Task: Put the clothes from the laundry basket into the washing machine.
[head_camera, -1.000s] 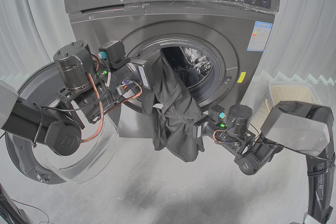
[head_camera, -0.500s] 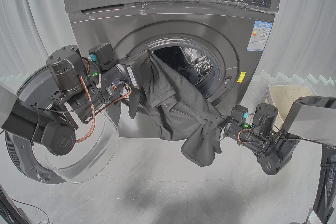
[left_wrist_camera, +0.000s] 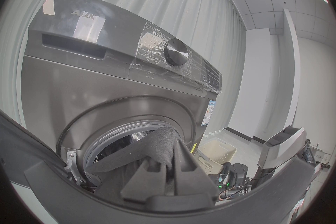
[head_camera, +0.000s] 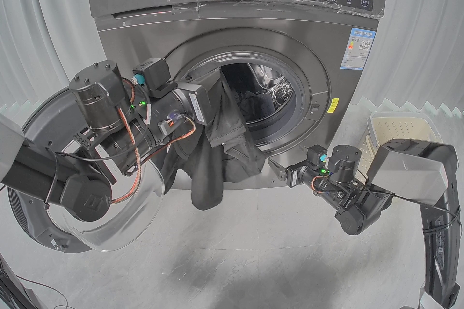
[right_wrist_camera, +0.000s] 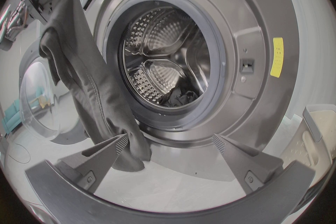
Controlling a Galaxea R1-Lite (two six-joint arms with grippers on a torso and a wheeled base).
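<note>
Two tools sit at the mouth of the washing machine [head_camera: 232,30]. The left tool [left_wrist_camera: 171,161] is clamped shut on a dark grey garment [head_camera: 217,150], gripping it at the upper left edge of the round opening, near the centre of the head view. Its arm enters from the left edge of that frame, with the forearm roughly level and the wrist pointing at the opening. From the grip the garment hangs down across the left part of the opening and over the lower rim. Its free end dangles above the floor [head_camera: 232,247], outside the drum [head_camera: 263,90].

The right tool [right_wrist_camera: 169,140] is spread wide with nothing between its fingers. It is low in front of the machine, just right of the garment's lower folds; I cannot tell whether a finger touches the cloth. Its arm comes from the lower right, bent at the elbow.

Inside the drum, a small heap of dark clothes [right_wrist_camera: 178,97] lies at the bottom. The door [head_camera: 96,228] stands swung open at lower left. A cream laundry basket [head_camera: 401,126] stands at the right, partly behind the right arm, so its contents cannot be made out.
</note>
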